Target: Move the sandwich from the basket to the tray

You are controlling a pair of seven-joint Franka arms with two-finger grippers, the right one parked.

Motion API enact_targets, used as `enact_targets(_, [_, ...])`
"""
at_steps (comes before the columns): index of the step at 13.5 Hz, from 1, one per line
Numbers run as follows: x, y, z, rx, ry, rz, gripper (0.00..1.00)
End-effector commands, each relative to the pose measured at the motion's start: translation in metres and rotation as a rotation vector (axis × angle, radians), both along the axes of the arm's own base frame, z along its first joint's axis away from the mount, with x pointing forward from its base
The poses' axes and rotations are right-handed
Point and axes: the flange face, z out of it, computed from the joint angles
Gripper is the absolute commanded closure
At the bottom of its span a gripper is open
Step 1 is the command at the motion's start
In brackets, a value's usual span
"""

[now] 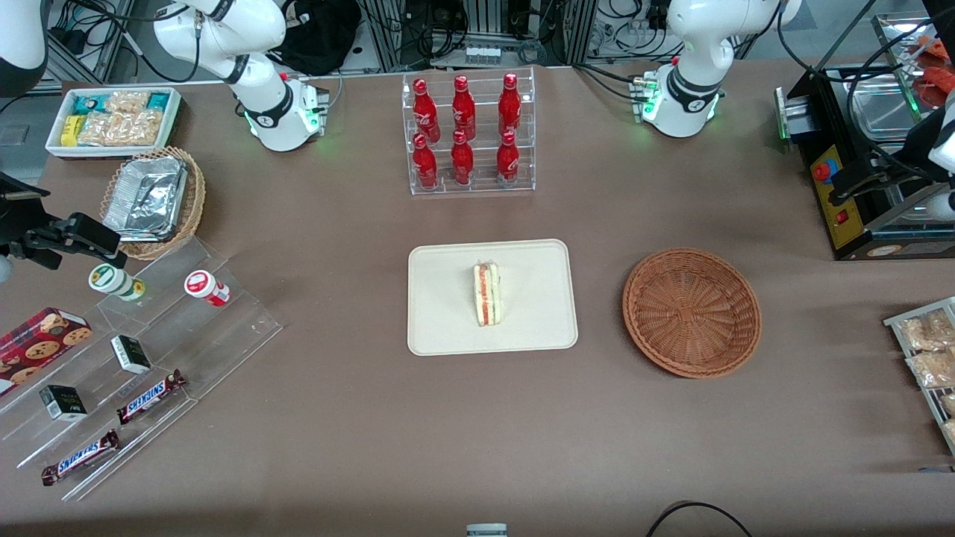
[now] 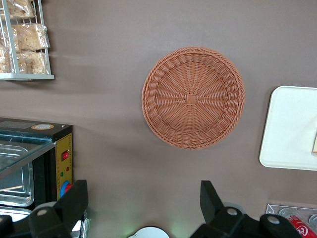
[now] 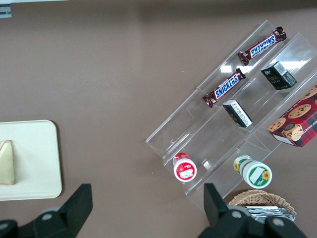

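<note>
"Sandwich (image 1: 486, 294) position?"

"On the tray (image 1: 440, 328), about in the middle. It rests with its cut face up, so the orange-red and pale green layers show between the white bread."

"And the basket (image 1: 692, 312)?"

"It sits on the brown table (image 1: 358, 418) beside the tray, toward the working arm's end. The two are apart, with a strip of bare table between them, and the sandwich is well clear of the wicker."

"Where is the left gripper (image 2: 142, 206)?"

"High above the table at the working arm's end, looking straight down. Its wrist camera takes in the whole basket and one rounded edge of the tray. The jaws stand wide apart with nothing between them — only table shows in the gap."

"Anything close to it?"

"A black machine with a yellow panel (image 1: 835, 201) is near it, and a rack of snack packets (image 1: 925, 350) is at the same end of the table."

"What else is around the tray?"

"A clear rack of red bottles (image 1: 470, 134) stands farther from the front camera than the tray. Toward the parked arm's end there is a clear stepped stand with Snickers bars (image 1: 149, 395)."
</note>
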Motion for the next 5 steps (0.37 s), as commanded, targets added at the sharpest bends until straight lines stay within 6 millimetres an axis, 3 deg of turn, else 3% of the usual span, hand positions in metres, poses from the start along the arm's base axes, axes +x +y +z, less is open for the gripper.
enact_targets(1, [-0.008,0.0032,0.0066,-0.003,0.005,0.014,0.0])
enact_targets(5, [-0.013,0.0021,0.0118,-0.042,0.0,0.018,0.0])
